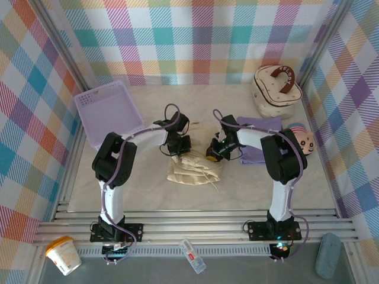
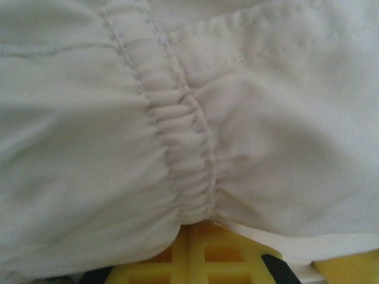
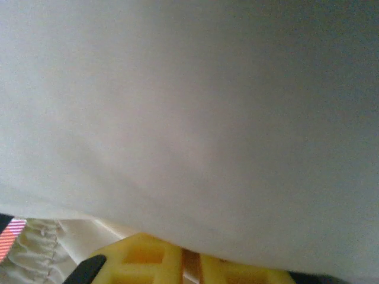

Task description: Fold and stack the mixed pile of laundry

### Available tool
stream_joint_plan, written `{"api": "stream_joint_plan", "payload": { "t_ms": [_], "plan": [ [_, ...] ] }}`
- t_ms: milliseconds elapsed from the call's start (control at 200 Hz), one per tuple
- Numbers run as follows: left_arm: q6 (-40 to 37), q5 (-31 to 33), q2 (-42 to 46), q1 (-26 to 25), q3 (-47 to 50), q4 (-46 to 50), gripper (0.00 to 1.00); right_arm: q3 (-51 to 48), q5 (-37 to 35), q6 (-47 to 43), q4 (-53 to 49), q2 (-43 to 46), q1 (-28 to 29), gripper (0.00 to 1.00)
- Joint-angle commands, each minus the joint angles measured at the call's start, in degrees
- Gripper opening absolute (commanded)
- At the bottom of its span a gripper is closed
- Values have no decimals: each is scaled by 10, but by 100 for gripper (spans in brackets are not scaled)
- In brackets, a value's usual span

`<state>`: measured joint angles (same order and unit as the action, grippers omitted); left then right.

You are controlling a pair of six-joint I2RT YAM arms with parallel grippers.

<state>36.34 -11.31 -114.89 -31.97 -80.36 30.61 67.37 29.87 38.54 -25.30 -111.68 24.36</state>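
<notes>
The beige-cream garment (image 1: 190, 170) lies crumpled at the table's middle. My left gripper (image 1: 177, 147) is down at its upper left edge. In the left wrist view the yellow fingers (image 2: 222, 254) are pressed together, with the gathered seam of the beige garment (image 2: 183, 148) pinched between them. My right gripper (image 1: 214, 152) sits at the garment's upper right edge. Its yellow fingers (image 3: 148, 257) stand nearly together, and pale cloth (image 3: 195, 118) drapes over their tips. The lavender T-shirt (image 1: 260, 141) lies folded flat to the right, partly under the right arm.
A lavender perforated basket (image 1: 109, 112) stands tilted at the back left. A cream round case with a brown handle (image 1: 276, 89) sits at the back right, and a striped round object (image 1: 303, 139) lies by the right wall. Checked walls enclose the table.
</notes>
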Motion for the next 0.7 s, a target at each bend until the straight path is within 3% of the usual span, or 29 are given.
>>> {"api": "stream_joint_plan", "payload": {
  "t_ms": [0,95,165,250,310,385,550,645,695],
  "plan": [
    [-44,25,-56,5,-59,58,4,-17,-29,-6,-32,8,2,18],
    [-77,31,-95,5,-136,96,7,-44,-27,-3,-51,37,10,20],
    [-104,17,-131,5,-205,121,14,-61,-16,1,-58,60,25,23],
    [-135,-16,-176,5,-307,163,32,-59,10,0,-67,80,47,25],
    [-153,-20,-199,5,-382,201,50,-47,14,-3,-85,102,49,28],
    [-168,-18,-207,11,-461,242,59,-26,-2,-10,-108,133,45,33],
    [-162,-63,-166,30,-512,284,64,20,-35,-35,-144,167,9,33],
    [-144,-95,-109,18,-441,267,61,25,-37,-46,-140,153,-22,28],
    [-123,-111,-70,6,-374,230,53,34,-25,-53,-131,138,-33,25]
  ]
}}
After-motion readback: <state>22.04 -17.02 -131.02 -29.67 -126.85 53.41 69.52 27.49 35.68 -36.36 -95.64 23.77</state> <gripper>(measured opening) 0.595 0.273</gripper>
